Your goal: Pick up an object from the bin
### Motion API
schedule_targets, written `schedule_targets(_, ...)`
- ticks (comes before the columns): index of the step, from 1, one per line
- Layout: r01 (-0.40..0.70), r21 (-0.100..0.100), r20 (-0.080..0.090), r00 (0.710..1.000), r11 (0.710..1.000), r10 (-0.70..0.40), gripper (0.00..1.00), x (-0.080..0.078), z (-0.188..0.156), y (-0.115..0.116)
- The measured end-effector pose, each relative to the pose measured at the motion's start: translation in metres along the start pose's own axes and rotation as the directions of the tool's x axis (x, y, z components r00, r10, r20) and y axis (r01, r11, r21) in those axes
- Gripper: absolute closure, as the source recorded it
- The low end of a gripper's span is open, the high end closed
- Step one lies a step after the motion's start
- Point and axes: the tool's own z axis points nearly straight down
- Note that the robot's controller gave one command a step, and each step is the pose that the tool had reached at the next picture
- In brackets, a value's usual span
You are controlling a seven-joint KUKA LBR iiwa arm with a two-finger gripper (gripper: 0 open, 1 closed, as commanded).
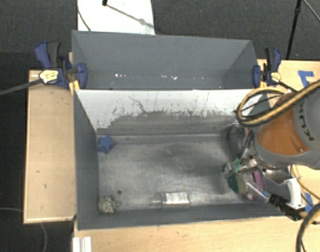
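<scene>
My gripper [237, 171] is low in the bin's front right corner, under the arm's orange cover. Right at it lies a dark green thing [234, 183], and a purple thing [258, 181] sits just to its right, both partly hidden by the gripper's body. Whether either one is held cannot be made out. A flat clear packet with a silvery label [173, 197] lies on the floor near the front wall, well to the left of the gripper.
A small blue piece [104, 143] rests against the left wall near the back. A speckled grey-tan lump [107, 205] sits in the front left corner. The arm and its cables cover the right wall.
</scene>
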Motion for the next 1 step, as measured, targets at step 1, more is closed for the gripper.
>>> schedule_targets(1, 0.005, -0.002, 0.001, 1.0, 1.0, -0.005, 1.0, -0.001, -0.0632, 0.0014)
